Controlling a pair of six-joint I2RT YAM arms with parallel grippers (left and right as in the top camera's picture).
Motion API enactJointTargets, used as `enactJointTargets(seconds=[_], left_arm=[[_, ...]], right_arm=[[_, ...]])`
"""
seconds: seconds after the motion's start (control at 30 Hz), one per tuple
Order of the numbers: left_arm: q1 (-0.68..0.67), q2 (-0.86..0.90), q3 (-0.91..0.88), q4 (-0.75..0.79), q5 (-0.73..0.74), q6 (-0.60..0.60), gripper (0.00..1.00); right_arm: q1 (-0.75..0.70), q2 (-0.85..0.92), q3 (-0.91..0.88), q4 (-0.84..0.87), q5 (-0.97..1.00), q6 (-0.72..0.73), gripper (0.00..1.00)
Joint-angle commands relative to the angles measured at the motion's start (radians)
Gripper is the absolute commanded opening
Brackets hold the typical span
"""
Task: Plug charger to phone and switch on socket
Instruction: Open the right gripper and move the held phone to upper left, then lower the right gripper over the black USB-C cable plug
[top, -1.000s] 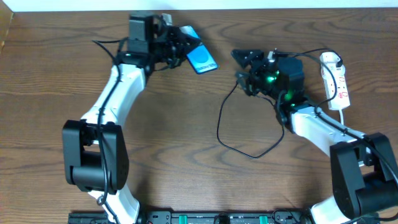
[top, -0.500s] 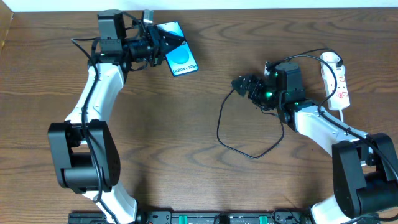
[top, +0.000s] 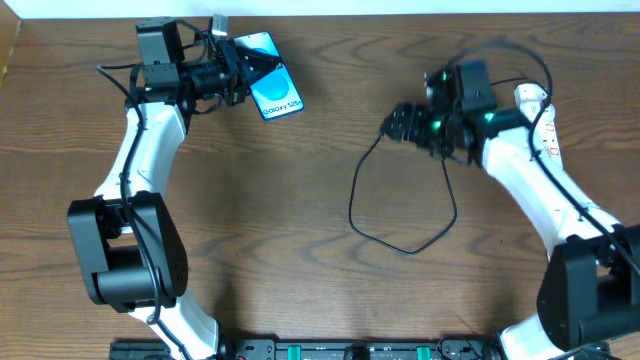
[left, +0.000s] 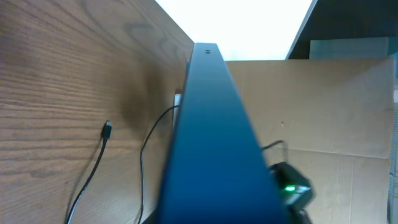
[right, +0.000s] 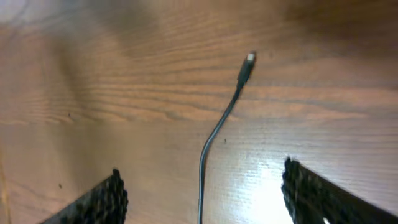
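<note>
My left gripper (top: 232, 72) is shut on the phone (top: 271, 90) and holds it off the table at the far left, its blue screen tilted up. In the left wrist view the phone (left: 211, 143) shows edge-on and hides the jaws. The charger's black cable (top: 352, 205) lies looped on the table in the middle. My right gripper (top: 393, 123) hovers open over its plug end. In the right wrist view the cable (right: 214, 140) runs between the spread fingers (right: 106, 199) to the plug tip (right: 249, 59), untouched. The socket (top: 533, 98) lies at the far right, partly under my right arm.
The wooden table's far edge (top: 400, 14) is close behind both grippers. The socket's white cord (top: 553, 180) disappears under the right arm. In the left wrist view the cable tip (left: 107, 129) and the right arm's green light (left: 288, 188) show beyond the phone.
The left arm has carried the phone further left along the far edge. The right arm's wrist has swung toward the far edge while its gripper stays over the cable end, jaws slightly narrower.
</note>
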Motion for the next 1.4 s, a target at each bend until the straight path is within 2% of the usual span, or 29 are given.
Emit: enactJointTargets(seconds=[0.0, 0.2, 0.4, 0.53, 0.77, 1.07, 1.27, 1.37], left_arm=[[0.004, -0.015, 0.006, 0.006, 0.042, 0.018, 0.07], [0.004, -0.015, 0.005, 0.006, 0.042, 0.018, 0.08], [0.004, -0.015, 0.005, 0.006, 0.042, 0.018, 0.07], [0.004, -0.015, 0.005, 0.006, 0.042, 0.018, 0.08], [0.004, -0.015, 0.006, 0.006, 0.042, 0.017, 0.08], [0.004, -0.015, 0.005, 0.006, 0.042, 0.018, 0.07], [0.004, -0.015, 0.005, 0.006, 0.042, 0.018, 0.07], [0.004, -0.015, 0.005, 0.006, 0.042, 0.018, 0.08]], right_arm=[[0.023, -0.008, 0.098, -0.061, 0.109, -0.054, 0.78], [0.046, 0.070, 0.304, -0.229, 0.166, -0.066, 0.77], [0.093, 0.257, 0.511, -0.366, 0.165, -0.099, 0.88], [0.124, 0.327, 0.526, -0.352, 0.166, -0.077, 0.99], [0.139, 0.432, 0.525, -0.344, 0.198, 0.094, 0.99], [0.139, 0.507, 0.524, -0.332, 0.199, 0.115, 0.88], [0.139, 0.549, 0.521, -0.316, 0.198, 0.141, 0.73], [0.140, 0.563, 0.519, -0.314, 0.190, 0.142, 0.70]])
